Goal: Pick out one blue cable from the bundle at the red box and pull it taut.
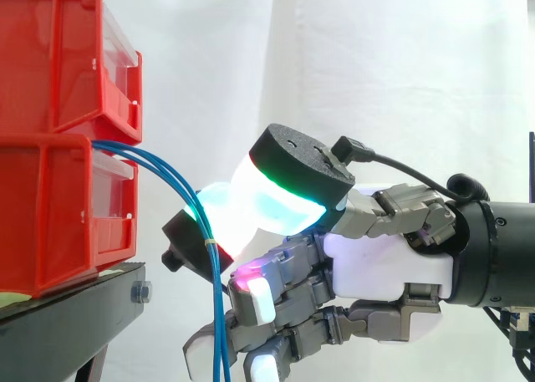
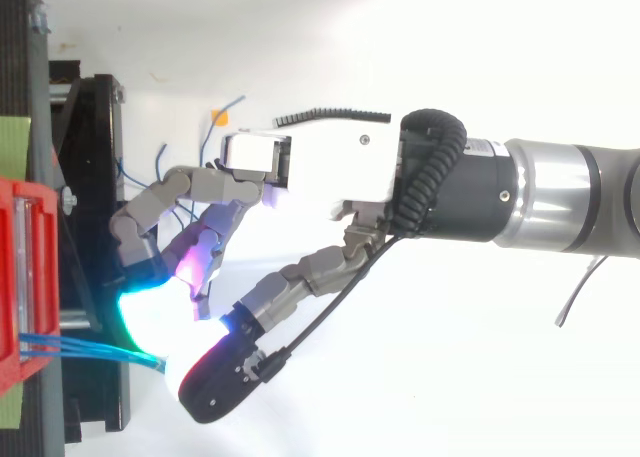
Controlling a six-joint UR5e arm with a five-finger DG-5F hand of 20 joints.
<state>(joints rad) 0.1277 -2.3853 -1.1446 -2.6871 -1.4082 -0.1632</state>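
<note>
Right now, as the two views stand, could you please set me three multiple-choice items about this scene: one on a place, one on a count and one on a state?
1. Where do the blue cables come out?
A. between the upper bin and the lower bin
B. over the upper bin's top
C. beneath the lower bin

2. How many bins are stacked in the side view?
A. one
B. two
C. four

3. How do the cables run?
A. straight and taut
B. slack, curving downward
C. coiled in a heap

Key:
1 A: they emerge at the seam between the bins.
2 B: one bin sits on another.
3 B: they arc out and hang down past the hand.
</note>
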